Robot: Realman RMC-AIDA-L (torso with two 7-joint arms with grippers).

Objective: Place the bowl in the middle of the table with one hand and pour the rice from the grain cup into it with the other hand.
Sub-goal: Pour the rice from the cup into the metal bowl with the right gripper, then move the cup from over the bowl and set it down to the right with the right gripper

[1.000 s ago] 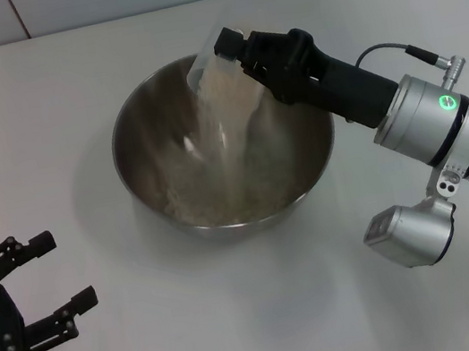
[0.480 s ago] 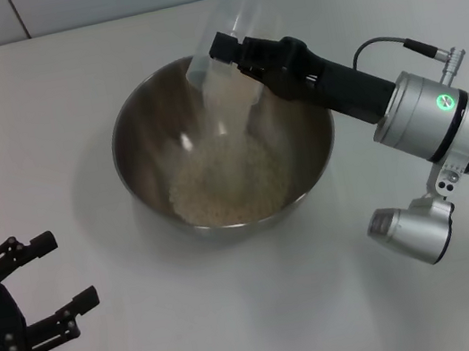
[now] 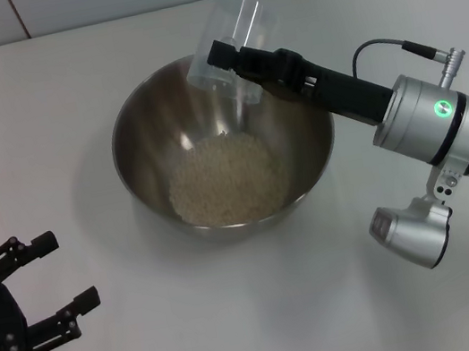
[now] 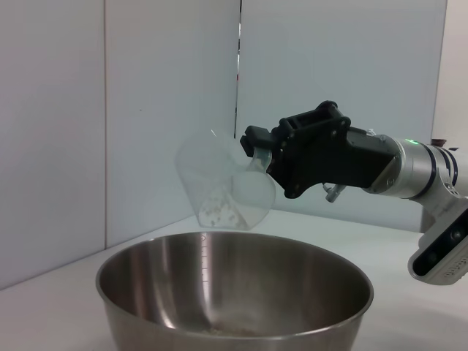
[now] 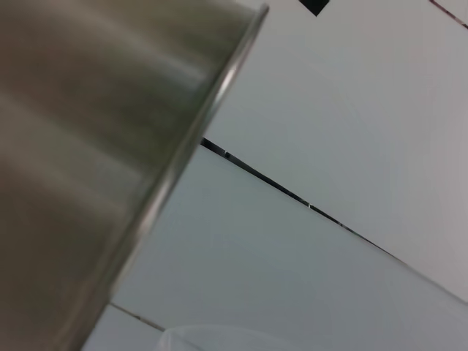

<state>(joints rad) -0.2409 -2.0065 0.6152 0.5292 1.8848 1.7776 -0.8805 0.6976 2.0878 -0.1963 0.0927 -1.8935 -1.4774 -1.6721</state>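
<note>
A: The right gripper was seen clenched on the grain cup, just above centre of the head view, over the far rim of the bowl.

B: And the cup itself was held tipped, mouth down toward the bowl's inside, base raised toward the upper edge of the frame. Only a few grains could be made out clinging inside it in the left wrist view.

A: The rice was found heaped at the bowl's bottom, directly below and slightly frame-left of the cup's mouth. The bowl was set mid-frame on the table.

B: So the pour was judged all but done. The cup's long axis was slanted, and righting it was judged to be the coming move.

A: The left gripper was parked at the lower left, fingers spread and empty, well apart from the bowl.
</note>
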